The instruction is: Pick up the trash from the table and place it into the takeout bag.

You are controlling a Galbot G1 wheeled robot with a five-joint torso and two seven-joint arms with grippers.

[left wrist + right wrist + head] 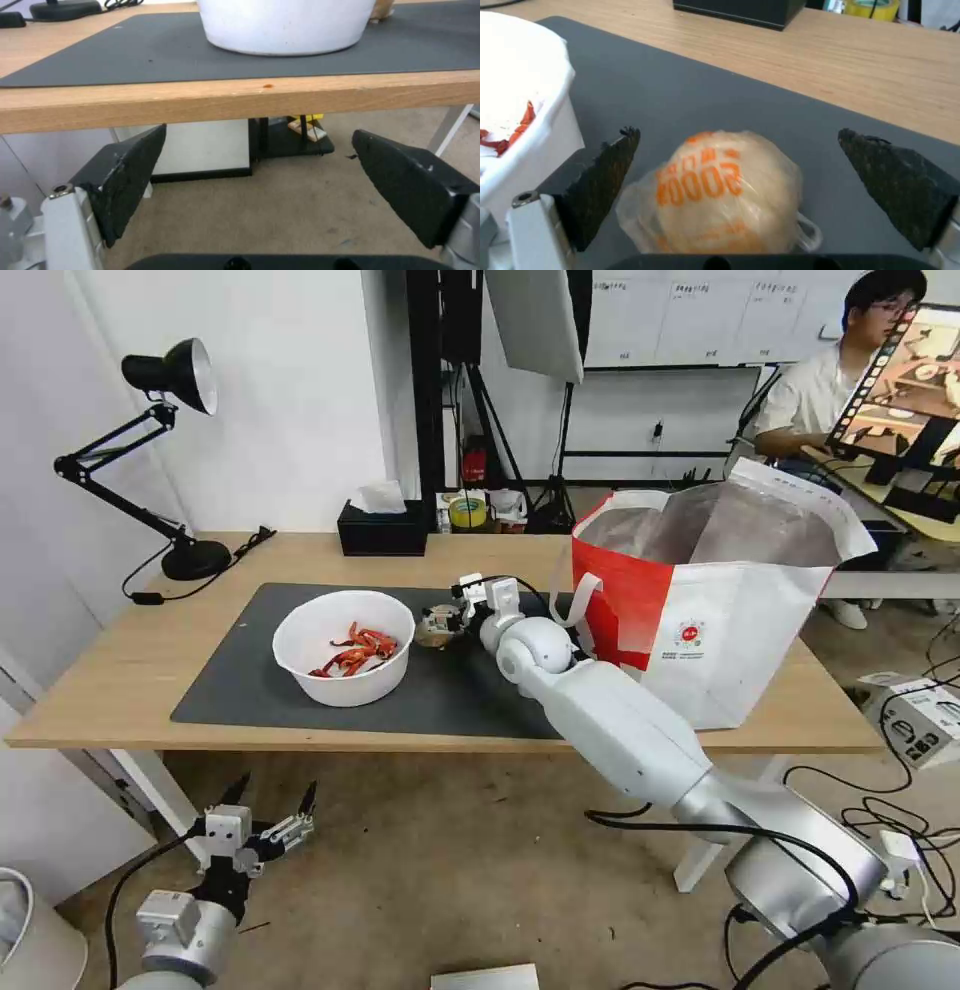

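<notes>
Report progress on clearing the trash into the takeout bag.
Done: nothing visibly bagged. In hand: right gripper, open, straddles the tan plastic-wrapped lump on the mat. Left: white bowl of shells remains on the mat; left gripper hangs open below the table.

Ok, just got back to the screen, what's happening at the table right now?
The right end effector is reached out over the dark mat, open, with its fingers on either side of the tan plastic-wrapped lump beside the white bowl of red-orange shells. Nothing is gripped. The left end effector hangs open below the table edge. The takeout bag stands open on the table's right side.
</notes>
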